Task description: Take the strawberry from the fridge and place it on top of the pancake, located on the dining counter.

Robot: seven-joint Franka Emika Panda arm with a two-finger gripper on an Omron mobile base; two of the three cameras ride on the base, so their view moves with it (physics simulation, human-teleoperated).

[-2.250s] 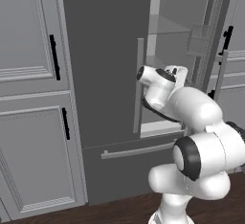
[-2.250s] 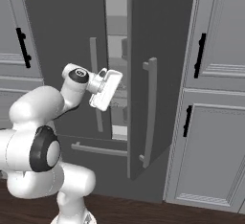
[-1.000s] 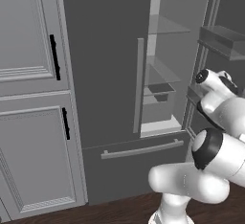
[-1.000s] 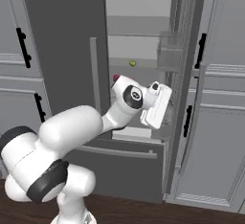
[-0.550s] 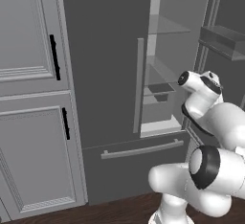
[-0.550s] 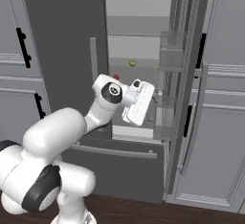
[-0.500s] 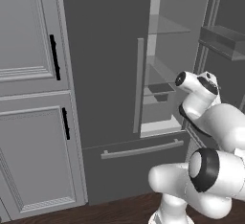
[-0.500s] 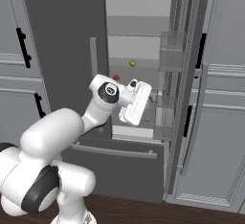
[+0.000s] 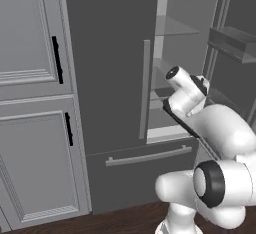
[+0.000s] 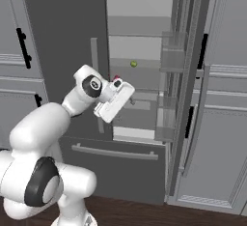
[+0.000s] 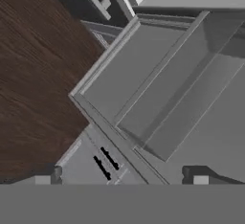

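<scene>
The fridge (image 10: pixel 72 36) has its right door swung open. On a middle glass shelf (image 10: pixel 140 70) sit a yellow-green fruit (image 10: pixel 133 64) and, left of it beside the robot's wrist, the strawberry (image 10: pixel 116 78). The gripper (image 11: pixel 122 177) is spread wide, empty, over the lower shelves.

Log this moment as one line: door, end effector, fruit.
fridge: right door open | end effector: open, empty, at the opening | strawberry: on shelf, partly hidden by hand

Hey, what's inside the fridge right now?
Inside the fridge: glass shelves, a small yellow-green fruit on one of them, and a speck of red, probably the strawberry, just above the arm's wrist. The arm hides part of the shelves behind it.
</scene>
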